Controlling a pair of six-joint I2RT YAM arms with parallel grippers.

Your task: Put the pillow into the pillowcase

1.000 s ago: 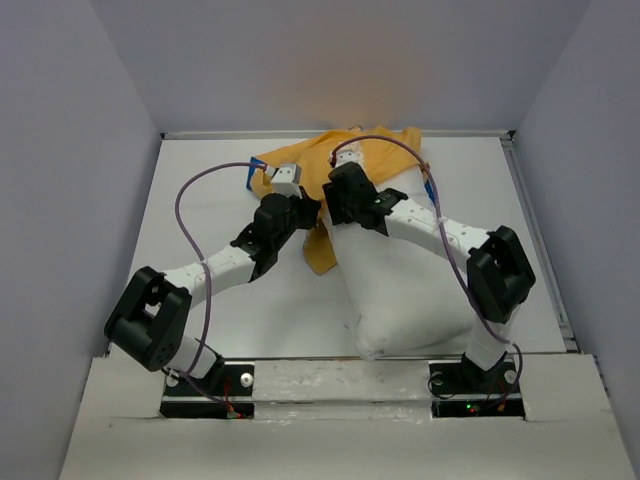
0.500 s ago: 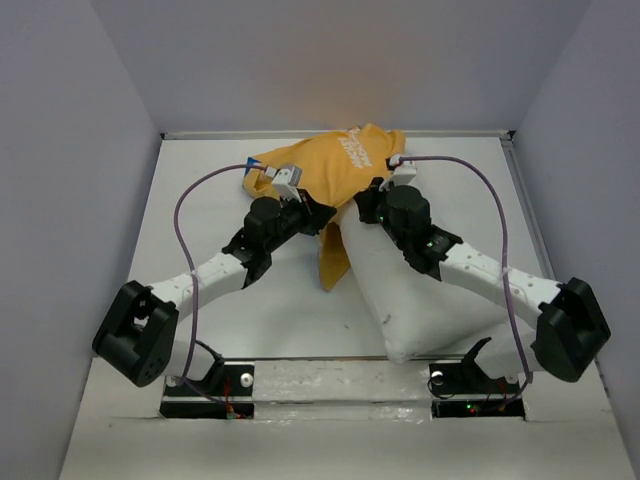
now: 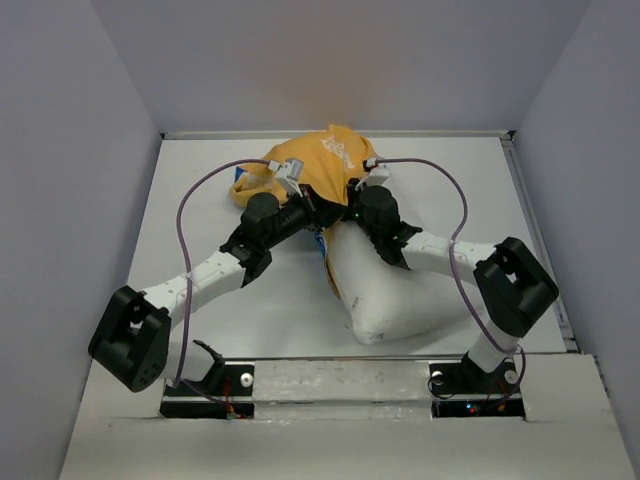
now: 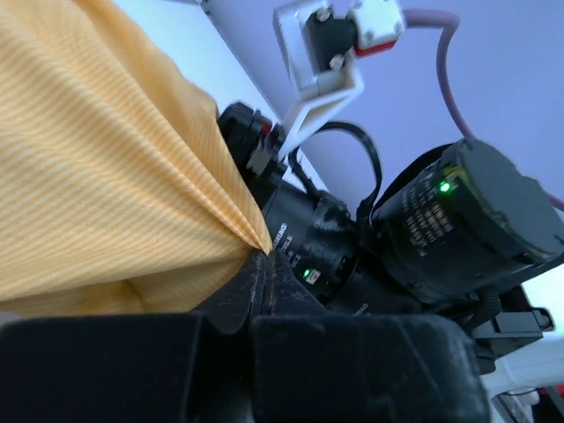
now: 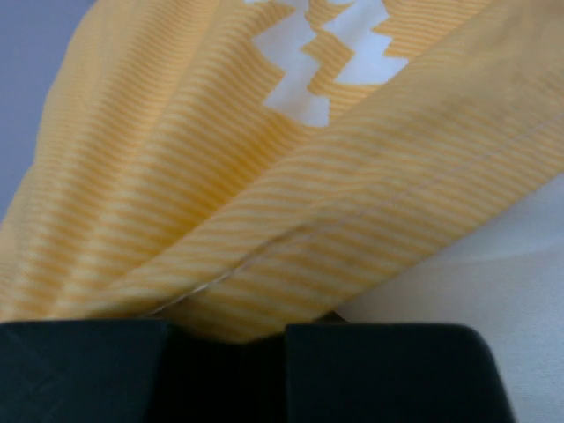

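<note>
Both left gripper (image 4: 261, 266) and right gripper (image 5: 226, 338) clamp the pillowcase (image 3: 322, 165), which hides the far end of the pillow (image 3: 385, 287).

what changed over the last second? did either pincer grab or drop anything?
The right pincer closed on the pillowcase edge, next to the left pincer; a second ago it was open above the cloth. The pillowcase was lifted and its right side drawn in to the left, over the pillow's far end, and its hanging flap is narrower. Unchanged: the left pincer's grip on the pillowcase, and the pillow's near end uncovered.
</note>
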